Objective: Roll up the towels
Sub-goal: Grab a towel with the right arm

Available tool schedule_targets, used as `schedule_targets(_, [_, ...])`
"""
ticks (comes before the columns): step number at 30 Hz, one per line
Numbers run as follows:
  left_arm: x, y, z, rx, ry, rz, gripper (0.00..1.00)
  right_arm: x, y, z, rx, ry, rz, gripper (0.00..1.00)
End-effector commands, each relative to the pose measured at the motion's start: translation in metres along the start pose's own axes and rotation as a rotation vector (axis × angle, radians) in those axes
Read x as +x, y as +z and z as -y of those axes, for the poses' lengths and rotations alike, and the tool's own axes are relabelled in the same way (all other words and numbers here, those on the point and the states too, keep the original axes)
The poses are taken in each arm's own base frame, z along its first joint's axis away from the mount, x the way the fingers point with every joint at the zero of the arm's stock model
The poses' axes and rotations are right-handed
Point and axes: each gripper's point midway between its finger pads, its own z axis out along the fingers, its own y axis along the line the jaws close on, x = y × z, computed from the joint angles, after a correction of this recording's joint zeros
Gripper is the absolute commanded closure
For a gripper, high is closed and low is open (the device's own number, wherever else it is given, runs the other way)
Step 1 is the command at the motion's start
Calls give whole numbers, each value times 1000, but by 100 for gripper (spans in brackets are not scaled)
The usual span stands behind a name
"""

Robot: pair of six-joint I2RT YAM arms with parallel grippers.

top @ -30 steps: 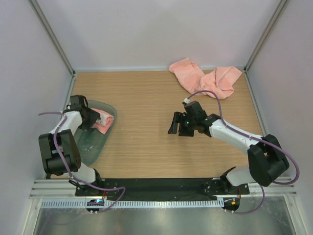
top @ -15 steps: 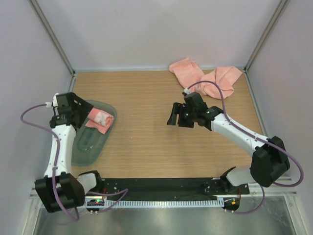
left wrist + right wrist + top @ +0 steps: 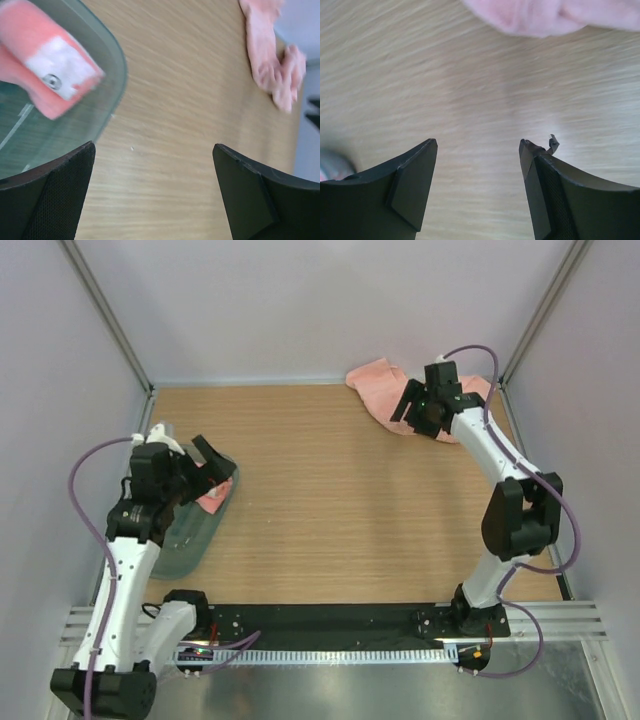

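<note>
A rolled salmon-pink towel lies in the grey-green tray at the left. My left gripper hangs open just above and to the right of it, with only bare table between its fingers. Loose crumpled towels lie in a heap at the back right corner. My right gripper is open over the heap's near left edge, holding nothing, with the cloth just ahead of its fingertips.
The wooden table is walled by pale panels on three sides. The tray sits close to the left wall. The right arm's purple cable loops above the towel heap.
My left gripper has let go of the rolled towel, opened wide and drawn back from the tray. My right arm swung from mid-table to the back right towel heap.
</note>
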Motion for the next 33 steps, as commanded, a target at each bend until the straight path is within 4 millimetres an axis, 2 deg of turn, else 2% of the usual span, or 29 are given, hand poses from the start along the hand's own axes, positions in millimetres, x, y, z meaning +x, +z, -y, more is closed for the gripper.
schedule_targets(1, [48, -11, 28, 115, 169, -129, 0, -45, 8, 30, 124, 17, 57, 26])
schedule_targets(2, [58, -12, 25, 100, 201, -158, 0, -45, 25, 43, 160, 33, 31, 26])
schedule_targets(3, [63, -14, 24, 90, 234, -169, 0, -57, 29, 56, 184, 55, 41, 26])
schedule_targets(4, [68, -13, 19, 66, 277, -174, 0, -80, 29, 56, 200, 51, 84, 26])
schedule_targets(5, [74, -15, 17, 66, 302, -190, 0, -83, 34, 61, 225, 44, 73, 26])
schedule_targets(6, [76, -17, 13, 56, 313, -193, 0, -97, 50, 60, 233, 37, 81, 27])
schedule_targets(8, [82, -16, 4, 45, 339, -198, 0, -101, 65, 62, 249, 24, 57, 26])
schedule_targets(9, [82, -16, 4, 55, 341, -187, 0, -93, 90, 70, 271, 26, 18, 26])
schedule_targets(10, [82, -16, 3, 56, 343, -183, 0, -111, 90, 61, 252, 27, 58, 26])
schedule_targets(11, [83, -16, 4, 65, 350, -185, 0, -110, 98, 64, 266, 30, 49, 26])
schedule_targets(12, [83, -16, 3, 65, 354, -183, 0, -120, 101, 59, 253, 30, 73, 26])
schedule_targets(13, [82, -15, 2, 56, 355, -178, 0, -109, 119, 67, 270, 30, 38, 26])
schedule_targets(15, [81, -14, 1, 50, 357, -172, 0, -112, 129, 66, 269, 37, 39, 27])
schedule_targets(16, [82, -12, 0, 44, 357, -179, 0, -100, 143, 69, 276, 31, 7, 28])
schedule_targets(17, [82, -12, 1, 46, 358, -180, 0, -96, 146, 70, 282, 25, -3, 28])
schedule_targets(19, [82, -12, 0, 43, 358, -185, 0, -84, 153, 70, 278, 10, -33, 41])
schedule_targets(20, [82, -12, 1, 43, 357, -182, 0, -81, 155, 63, 264, -5, -33, 49])
schedule_targets(21, [81, -12, 0, 43, 359, -180, 0, -78, 154, 61, 262, -15, -36, 75])
schedule_targets(22, [81, -13, 1, 46, 359, -178, 0, -68, 155, 64, 275, -29, -56, 84])
schedule_targets(23, [77, -12, -2, 24, 360, -159, 0, -78, 144, 56, 256, -36, -24, 90])
schedule_targets(24, [77, -13, -2, 25, 361, -157, 0, -68, 142, 60, 270, -42, -44, 99])
schedule_targets(25, [77, -13, -3, 20, 361, -154, 0, -69, 132, 58, 274, -60, -35, 99])
schedule_targets(26, [76, -14, -3, 19, 360, -150, 0, -84, 106, 49, 256, -70, 11, 99])
schedule_targets(27, [75, -14, -4, 18, 360, -145, 0, -72, 93, 56, 281, -80, -10, 99])
schedule_targets(29, [72, -16, -4, 15, 358, -128, 0, -68, 54, 67, 336, -89, 17, 99])
schedule_targets(30, [71, -17, -4, 16, 358, -125, 0, -55, 2, 72, 339, -82, 54, 99])
schedule_targets(32, [69, -19, -4, 17, 357, -111, 0, -48, -50, 84, 358, -15, 174, 99])
schedule_targets(33, [68, -20, -4, 19, 356, -104, 0, -26, -87, 96, 359, 15, 213, 82])
